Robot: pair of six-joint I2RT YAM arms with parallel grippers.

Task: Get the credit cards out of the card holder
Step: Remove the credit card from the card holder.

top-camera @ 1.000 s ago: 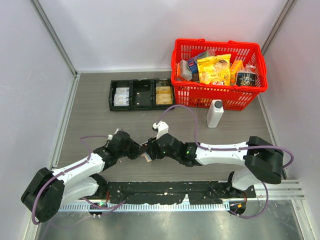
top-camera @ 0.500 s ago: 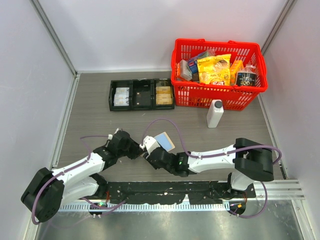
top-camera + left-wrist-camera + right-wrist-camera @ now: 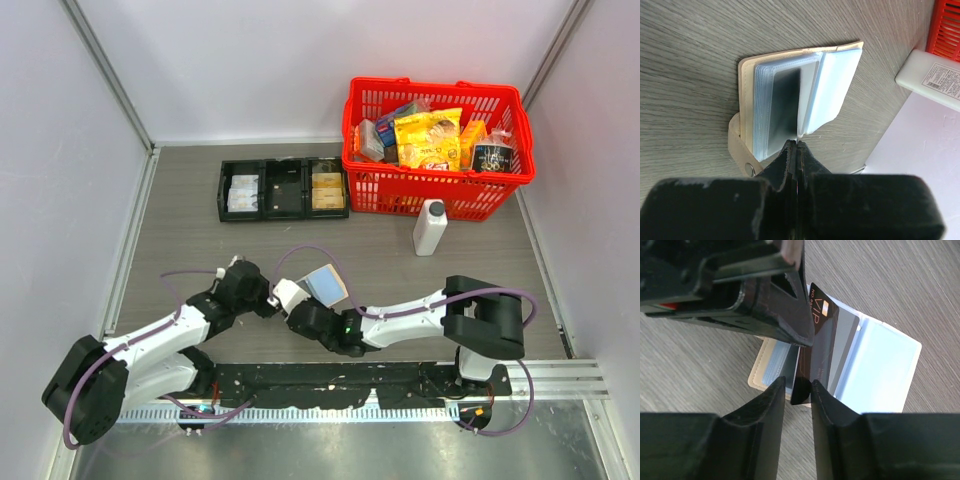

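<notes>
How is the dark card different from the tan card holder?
The dark card is one thin brown-black sheet marked VIP; the card holder is tan outside with a stack of pale blue sleeves. The card sits above the holder, pinched in the left gripper, its lower corner between the right gripper's parted fingers; the holder lies open on the table. Both are small rectangles.
</notes>
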